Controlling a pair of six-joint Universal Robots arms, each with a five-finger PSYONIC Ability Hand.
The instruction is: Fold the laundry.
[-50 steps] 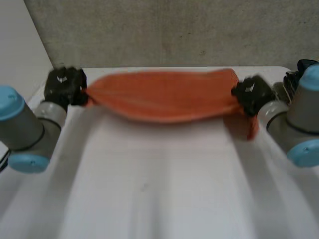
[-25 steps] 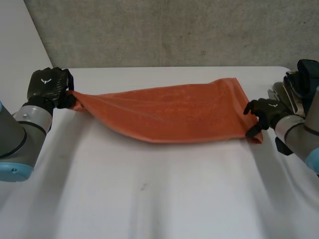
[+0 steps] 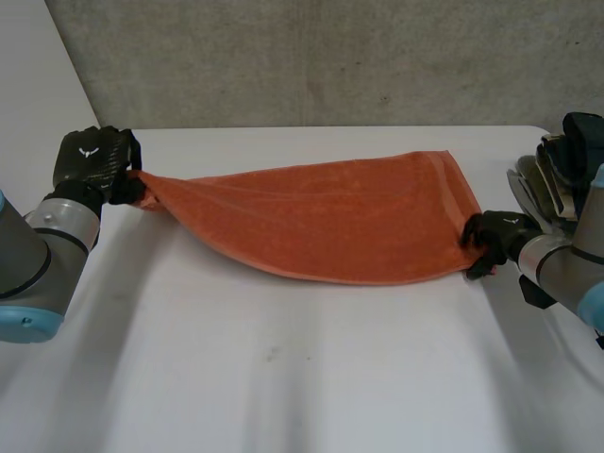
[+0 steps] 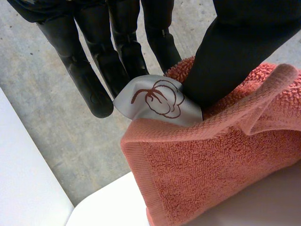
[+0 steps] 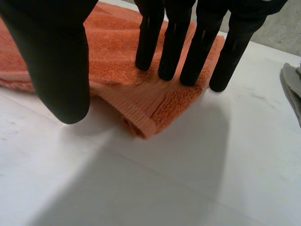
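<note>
An orange towel (image 3: 330, 222) lies spread across the far half of the white table (image 3: 302, 377). Its left end is bunched and held a little above the table. My left hand (image 3: 90, 160) is shut on that left corner. In the left wrist view its thumb (image 4: 230, 52) pinches the towel (image 4: 211, 169) beside a white label (image 4: 157, 101). My right hand (image 3: 491, 236) is at the towel's near right corner. In the right wrist view its straight fingers (image 5: 174, 47) rest their tips on the towel (image 5: 117, 56), the thumb (image 5: 59, 61) stands apart, and the hand is open.
A pile of grey and dark cloths (image 3: 552, 179) sits at the table's right edge, just behind my right arm; its edge (image 5: 291, 89) lies beside my right hand. A concrete wall stands behind the table.
The towel, stretched in the air between both hands a second ago, has come down onto the table. My right hand has let go of its corner and moved to the near right corner.
</note>
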